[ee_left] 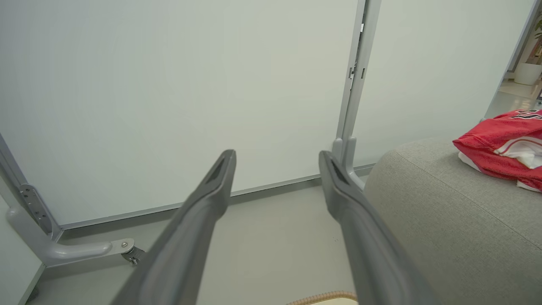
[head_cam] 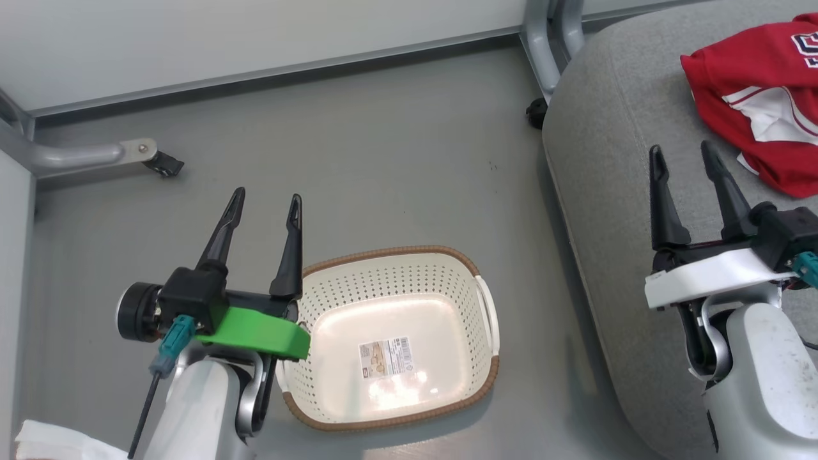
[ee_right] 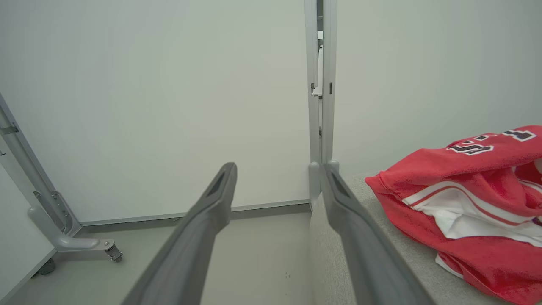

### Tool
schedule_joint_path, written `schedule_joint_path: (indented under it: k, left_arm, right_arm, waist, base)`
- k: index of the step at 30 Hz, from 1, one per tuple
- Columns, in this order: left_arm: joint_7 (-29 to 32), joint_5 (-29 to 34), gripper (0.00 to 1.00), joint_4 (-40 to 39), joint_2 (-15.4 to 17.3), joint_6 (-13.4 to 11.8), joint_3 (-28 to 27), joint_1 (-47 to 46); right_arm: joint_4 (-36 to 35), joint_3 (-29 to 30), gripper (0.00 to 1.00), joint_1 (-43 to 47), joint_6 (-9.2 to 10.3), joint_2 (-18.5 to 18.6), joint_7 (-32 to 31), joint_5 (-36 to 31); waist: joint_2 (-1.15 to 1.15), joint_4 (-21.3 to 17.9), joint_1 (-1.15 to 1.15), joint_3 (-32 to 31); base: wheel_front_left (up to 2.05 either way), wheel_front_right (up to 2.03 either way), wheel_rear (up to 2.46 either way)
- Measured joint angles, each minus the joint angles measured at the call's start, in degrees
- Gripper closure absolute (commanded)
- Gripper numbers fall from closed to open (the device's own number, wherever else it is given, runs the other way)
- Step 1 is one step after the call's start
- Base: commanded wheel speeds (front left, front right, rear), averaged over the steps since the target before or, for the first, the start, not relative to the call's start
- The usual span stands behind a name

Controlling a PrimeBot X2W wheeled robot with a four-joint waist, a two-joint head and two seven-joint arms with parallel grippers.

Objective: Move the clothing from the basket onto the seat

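Lying on the seat (head_cam: 613,128), clothing (head_cam: 760,76) near right tool (head_cam: 682,148)

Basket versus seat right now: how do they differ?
The basket is cream perforated plastic with a brown rim; the seat is grey fabric. The basket holds only a label; the seat carries the red clothing. The basket is far smaller than the seat. Both have rounded corners.
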State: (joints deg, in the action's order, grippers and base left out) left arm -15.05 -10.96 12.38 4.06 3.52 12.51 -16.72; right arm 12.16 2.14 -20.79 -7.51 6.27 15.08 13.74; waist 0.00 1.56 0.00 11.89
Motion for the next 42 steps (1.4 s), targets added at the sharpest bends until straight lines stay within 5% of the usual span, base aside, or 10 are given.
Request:
schedule_joint_path:
  k: [22,42]
  left_arm:
    - [0.01,1.02,0.00,-3.09,-0.99,-0.49,-7.68,8.78]
    - [0.01,1.01,0.00,-3.31,-1.12,-1.02,-7.59,12.08]
  right_arm:
    - [-7.45,-3.56,0.00,13.82,0.00,-3.38,0.00,-2.85]
    - [-8.10,-2.94,0.00,17.97,0.00,-3.44,-0.03,-2.20]
  waist:
    - [0.00,3.01,0.00,-7.51]
    - [0.00,4.55,0.00,-9.92]
  base:
    - [0.00,0.00,0.00]
    - [0.00,0.00,0.00]
